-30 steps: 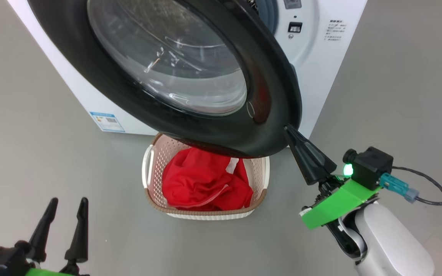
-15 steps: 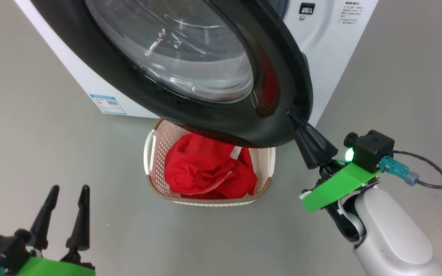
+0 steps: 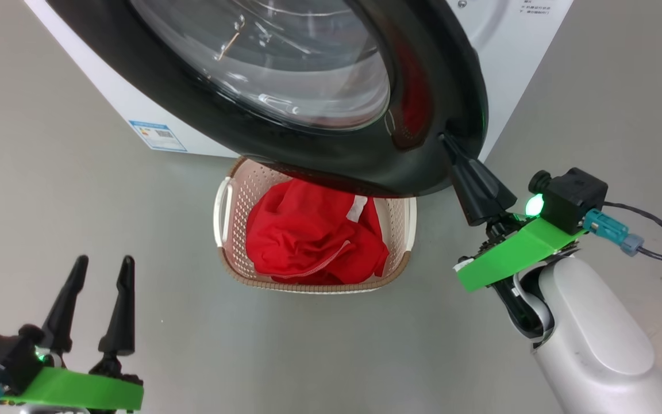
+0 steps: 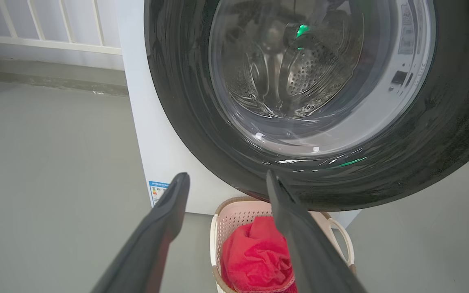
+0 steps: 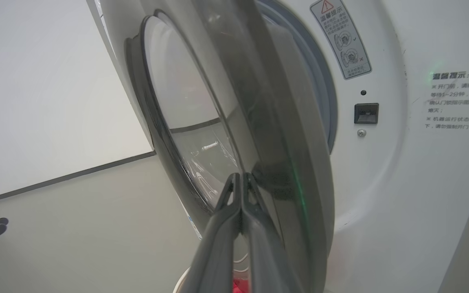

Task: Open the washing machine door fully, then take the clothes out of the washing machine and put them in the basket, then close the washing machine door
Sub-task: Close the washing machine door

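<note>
The washing machine door [image 3: 250, 132], a glossy black ring round a clear glass bowl, stands partly swung out from the white washing machine [image 3: 515, 69] and overhangs the basket [image 3: 245, 190]. The clothes [image 3: 308, 236], red with a white trim, lie inside the basket on the floor. My right gripper [image 3: 443, 138] is shut, its tips against the door's outer face near the free edge; in the right wrist view the gripper [image 5: 240, 176] meets the door [image 5: 267, 122] the same way. My left gripper [image 3: 104, 261] is open and holds nothing at the lower left, apart from the basket. In the left wrist view the left gripper [image 4: 226, 175] points at the door [image 4: 177, 101].
Grey floor surrounds the machine and basket. A blue sticker [image 3: 157, 135] sits low on the machine's front. The latch slot [image 5: 366, 113] shows on the front panel beside the door gap. A black cable [image 3: 658, 236] trails from my right wrist. A white railing [image 4: 47, 36] lies behind.
The door's free edge and my shut right gripper have moved together towards the machine's front, narrowing the gap. The head view has shifted as well. The left gripper stays open.
</note>
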